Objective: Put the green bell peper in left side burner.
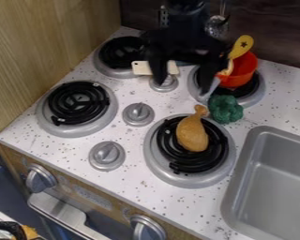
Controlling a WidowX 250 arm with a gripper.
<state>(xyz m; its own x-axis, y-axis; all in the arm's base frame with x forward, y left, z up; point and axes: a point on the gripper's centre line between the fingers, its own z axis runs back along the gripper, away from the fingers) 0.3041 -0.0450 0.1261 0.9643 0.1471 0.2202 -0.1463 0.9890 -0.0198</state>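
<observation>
Near the front left corner of the desk sits a black-coiled burner. Toward the back edge hangs the black two-finger end effector, fingers spread. A brown toy drumstick lies on the front right burner. The dark green plastic bell pepper sits between the right burners, near the orange-red pot.

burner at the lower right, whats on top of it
A brown toy drumstick lies on its black coil; the part of the coil under the drumstick is covered.
</observation>
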